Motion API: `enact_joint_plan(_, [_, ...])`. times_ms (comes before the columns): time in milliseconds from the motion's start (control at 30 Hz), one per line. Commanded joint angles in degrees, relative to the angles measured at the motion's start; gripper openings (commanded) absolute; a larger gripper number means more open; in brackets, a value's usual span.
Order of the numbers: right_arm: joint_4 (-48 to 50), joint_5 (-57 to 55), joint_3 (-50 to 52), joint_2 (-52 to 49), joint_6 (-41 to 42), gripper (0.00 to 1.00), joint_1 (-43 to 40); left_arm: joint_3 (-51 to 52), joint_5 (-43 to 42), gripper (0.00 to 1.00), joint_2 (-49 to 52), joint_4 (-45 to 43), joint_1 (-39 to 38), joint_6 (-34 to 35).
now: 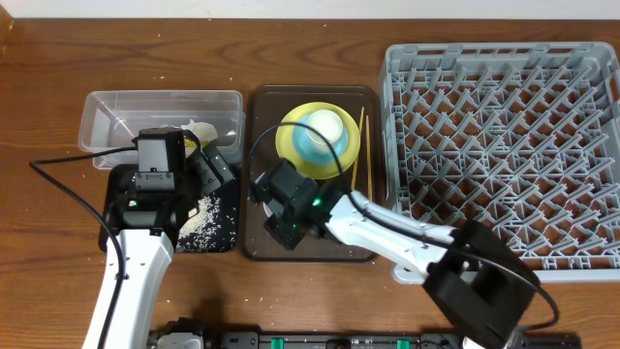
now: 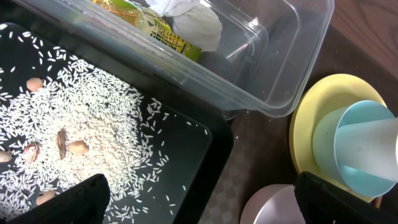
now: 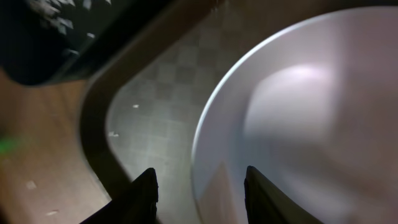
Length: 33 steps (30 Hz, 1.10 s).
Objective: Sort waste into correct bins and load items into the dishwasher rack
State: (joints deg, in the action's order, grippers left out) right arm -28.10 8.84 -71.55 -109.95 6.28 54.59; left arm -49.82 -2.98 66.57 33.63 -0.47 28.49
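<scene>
Now: right pincer (image 3: 200, 177) at the pale bowl (image 3: 298, 112) on the brown tray (image 3: 155, 106), jaws apart with one finger on each side of the rim (neither appears to touch it). The rim runs straight ahead through the gap, and the bowl's bulk lies to one side. Being round, it sets no grip axis. Left pincer (image 2: 199, 190), wide open and empty, hangs over the black tray (image 2: 202, 152), with the bowl beside it, less well placed.

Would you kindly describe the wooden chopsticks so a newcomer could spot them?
Start at the large grey plastic rack on the right. Left of it sits a dark brown tray; along its right edge, beside the yellow plate, lie two thin wooden chopsticks, the only stick-shaped things.
</scene>
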Motion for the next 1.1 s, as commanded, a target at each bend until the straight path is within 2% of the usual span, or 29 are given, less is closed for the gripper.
enact_joint_plan(0, [0.7, -4.3, -0.9, -0.7, -1.3, 0.44, 1.1, -0.9, 0.7, 0.97, 0.0, 0.1, 0.2, 0.1])
enact_joint_plan(200, [0.9, -4.4, -0.9, -0.8, -1.7, 0.32, 1.2, -0.9, 0.7, 0.97, 0.0, 0.1, 0.2, 0.1])
enact_joint_plan(433, [1.3, -4.6, -0.9, -0.8, -1.7, 0.24, 1.2, -0.9, 0.7, 0.97, 0.0, 0.2, 0.2, 0.1])
enact_joint_plan(867, [3.2, -4.5, -0.9, -0.8, -1.7, 0.23, 1.3, -0.9, 0.7, 0.97, 0.0, 0.2, 0.2, 0.1])
enact_joint_plan(967, [3.2, -4.5, -0.9, -0.8, -1.7, 0.18, 1.3, -0.9, 0.7, 0.98, 0.0, 0.2, 0.2, 0.1])
enact_joint_plan(1067, [3.2, -4.5, -0.9, -0.8, -1.6, 0.19, 1.3, -0.9, 0.7, 0.97, 0.0, 0.2, 0.2, 0.1])
